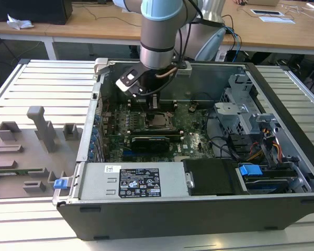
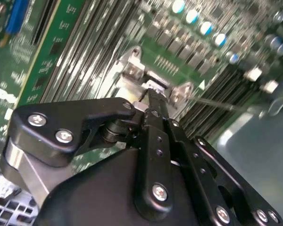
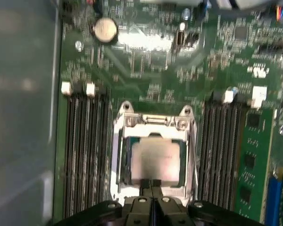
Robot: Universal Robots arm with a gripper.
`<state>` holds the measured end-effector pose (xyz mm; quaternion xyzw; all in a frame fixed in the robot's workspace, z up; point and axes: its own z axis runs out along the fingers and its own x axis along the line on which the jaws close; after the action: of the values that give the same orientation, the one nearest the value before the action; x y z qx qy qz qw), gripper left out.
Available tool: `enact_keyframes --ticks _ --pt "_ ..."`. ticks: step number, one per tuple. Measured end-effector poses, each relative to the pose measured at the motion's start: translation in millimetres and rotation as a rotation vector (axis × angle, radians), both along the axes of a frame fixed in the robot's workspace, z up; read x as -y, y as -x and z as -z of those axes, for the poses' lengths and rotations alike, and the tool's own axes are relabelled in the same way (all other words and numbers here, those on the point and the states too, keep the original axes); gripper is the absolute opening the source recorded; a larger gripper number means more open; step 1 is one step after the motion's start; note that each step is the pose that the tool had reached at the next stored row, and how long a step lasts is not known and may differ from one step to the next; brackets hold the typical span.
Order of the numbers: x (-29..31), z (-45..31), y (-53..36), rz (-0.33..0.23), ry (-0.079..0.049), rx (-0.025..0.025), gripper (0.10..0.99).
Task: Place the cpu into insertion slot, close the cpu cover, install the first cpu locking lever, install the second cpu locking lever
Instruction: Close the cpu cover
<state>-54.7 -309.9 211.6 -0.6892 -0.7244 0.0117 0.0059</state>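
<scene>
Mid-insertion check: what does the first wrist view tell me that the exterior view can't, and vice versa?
First wrist view: the black pincer, fingertips together, at the edge of the thin silver metal frame, which lies flat around the small square silver-tan chip.
Exterior view: the open black computer case, the grey robot arm reaching down into it, and a grey fixture tray at the exterior view's left.
Both: that chip seated in its black-rimmed socket on the green motherboard.

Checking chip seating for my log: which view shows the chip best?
The first wrist view: the chip lies face-on, framed by the cover. The exterior view shows it small, under the arm. The second wrist view catches the cover's edge past the gripper.
</scene>
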Motion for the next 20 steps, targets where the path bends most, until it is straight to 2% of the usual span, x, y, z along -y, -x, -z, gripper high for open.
enact_keyframes --ticks 5,10,15,19,20 --pt "0.0 3.4 9.6 0.000 0.000 0.0000 0.110" --pt "0.0 4.5 11.0 0.000 0.000 -0.0002 0.110" --pt "0.3 4.5 -2.8 0.000 -0.007 -0.0017 0.110" --pt "0.4 4.6 -20.8 0.000 -0.008 -0.0077 0.110" --pt "0.5 4.5 -27.7 0.000 -0.008 -0.0100 0.110"
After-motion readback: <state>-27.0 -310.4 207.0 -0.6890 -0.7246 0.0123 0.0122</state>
